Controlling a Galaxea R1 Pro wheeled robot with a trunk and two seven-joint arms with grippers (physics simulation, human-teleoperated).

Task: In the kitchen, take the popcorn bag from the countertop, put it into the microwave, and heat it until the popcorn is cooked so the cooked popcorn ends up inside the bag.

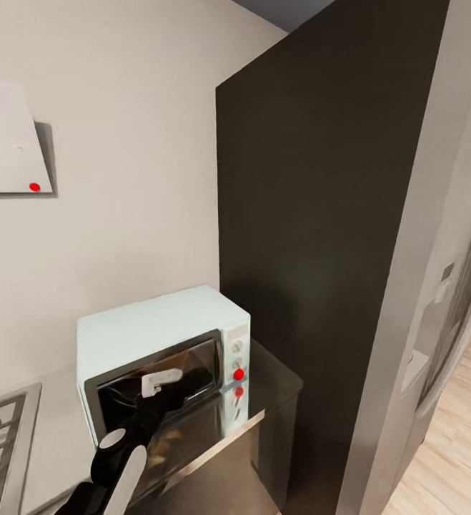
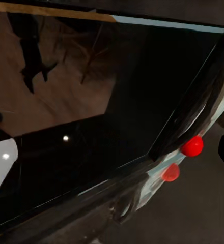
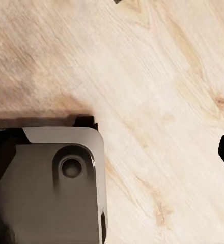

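One step seems left: microwave [image 1: 160,343] door's shut, red light [image 1: 239,373] on, left gripper [image 1: 156,383] at the glass; can't tell either gripper's fingers.

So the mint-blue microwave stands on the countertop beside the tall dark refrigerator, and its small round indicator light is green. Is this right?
Not quite. The microwave does stand on the countertop beside the tall dark refrigerator, but its indicator light is red, not green. The head view shows this, and the left wrist view shows the same red light next to the dark glass door.
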